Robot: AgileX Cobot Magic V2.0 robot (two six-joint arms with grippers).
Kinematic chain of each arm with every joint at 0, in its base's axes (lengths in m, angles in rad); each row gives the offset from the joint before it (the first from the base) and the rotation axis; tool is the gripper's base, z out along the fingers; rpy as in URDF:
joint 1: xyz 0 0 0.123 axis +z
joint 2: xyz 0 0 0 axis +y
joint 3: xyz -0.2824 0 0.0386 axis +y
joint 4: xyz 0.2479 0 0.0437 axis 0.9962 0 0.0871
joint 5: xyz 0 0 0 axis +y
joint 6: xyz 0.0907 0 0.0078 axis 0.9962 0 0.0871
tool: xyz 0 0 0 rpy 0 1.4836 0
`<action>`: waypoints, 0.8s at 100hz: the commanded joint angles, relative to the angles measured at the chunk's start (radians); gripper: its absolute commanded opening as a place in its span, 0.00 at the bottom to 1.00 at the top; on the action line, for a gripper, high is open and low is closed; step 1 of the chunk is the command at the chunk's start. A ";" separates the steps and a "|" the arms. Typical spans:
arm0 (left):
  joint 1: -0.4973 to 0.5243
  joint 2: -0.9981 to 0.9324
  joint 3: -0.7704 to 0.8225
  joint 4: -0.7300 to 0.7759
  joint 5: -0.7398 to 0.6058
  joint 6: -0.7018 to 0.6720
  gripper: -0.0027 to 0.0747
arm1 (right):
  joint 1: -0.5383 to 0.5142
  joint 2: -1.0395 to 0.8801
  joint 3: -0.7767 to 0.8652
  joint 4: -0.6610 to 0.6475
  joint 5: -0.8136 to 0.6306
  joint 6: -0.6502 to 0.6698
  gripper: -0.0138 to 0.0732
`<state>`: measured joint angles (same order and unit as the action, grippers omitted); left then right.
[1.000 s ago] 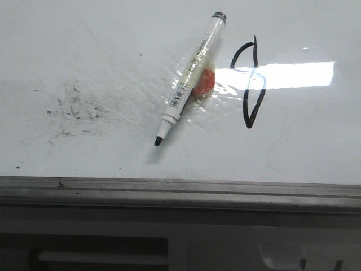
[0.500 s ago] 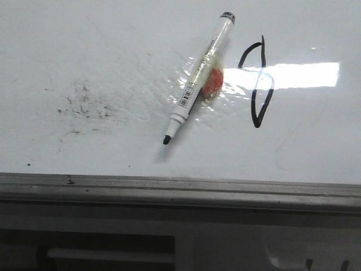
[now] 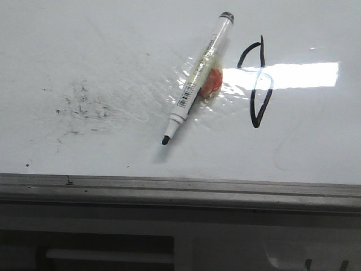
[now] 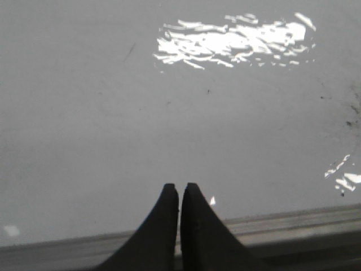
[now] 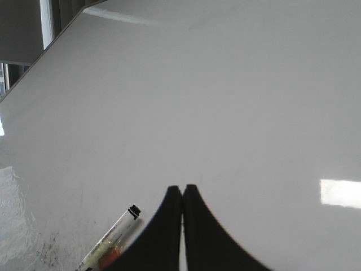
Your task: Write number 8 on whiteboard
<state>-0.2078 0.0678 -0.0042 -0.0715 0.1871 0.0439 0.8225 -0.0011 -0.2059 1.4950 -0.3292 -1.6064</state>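
Observation:
The whiteboard [image 3: 113, 51] fills the front view, glossy white with a bright glare patch. A thin black number 8 [image 3: 256, 84], tall and crooked with a pointed lower loop, is drawn right of centre. An uncapped white marker [image 3: 197, 79] with an orange lump stuck to it lies on the board just left of the 8, tip toward the near edge. The marker also shows in the right wrist view [image 5: 110, 243]. My left gripper [image 4: 179, 186] is shut and empty over the board's near edge. My right gripper [image 5: 182, 188] is shut and empty above the board, beside the marker.
Faint black smudge specks [image 3: 79, 107] are scattered on the board's left part. The grey metal frame edge [image 3: 180, 189] runs along the near side, also seen in the left wrist view [image 4: 293, 223]. A window shows past the board's far corner [image 5: 22, 34].
The marker, the 8 and the smudges have shifted a little to the right and up in the front view since one second ago; they hold nearly still over the last half second.

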 commanded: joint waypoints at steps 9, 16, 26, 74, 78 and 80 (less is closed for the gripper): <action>0.003 0.010 0.025 0.007 -0.050 -0.063 0.01 | 0.000 0.012 -0.023 -0.026 -0.002 -0.004 0.08; 0.003 0.010 0.034 0.029 0.008 -0.063 0.01 | 0.000 0.012 -0.023 -0.026 -0.002 -0.004 0.08; 0.003 0.006 0.036 0.060 0.044 -0.063 0.01 | 0.000 0.012 -0.023 -0.026 -0.002 -0.004 0.08; 0.003 -0.050 0.036 0.060 0.053 -0.063 0.01 | 0.000 0.012 -0.023 -0.026 -0.002 -0.004 0.08; 0.003 -0.050 0.036 0.058 0.053 -0.063 0.01 | 0.000 0.012 -0.023 -0.026 -0.002 -0.004 0.08; 0.003 -0.050 0.036 0.058 0.053 -0.063 0.01 | 0.000 0.012 -0.023 -0.026 -0.002 -0.004 0.08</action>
<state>-0.2078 0.0089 0.0007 -0.0128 0.3100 -0.0091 0.8225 -0.0011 -0.2059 1.4950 -0.3310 -1.6045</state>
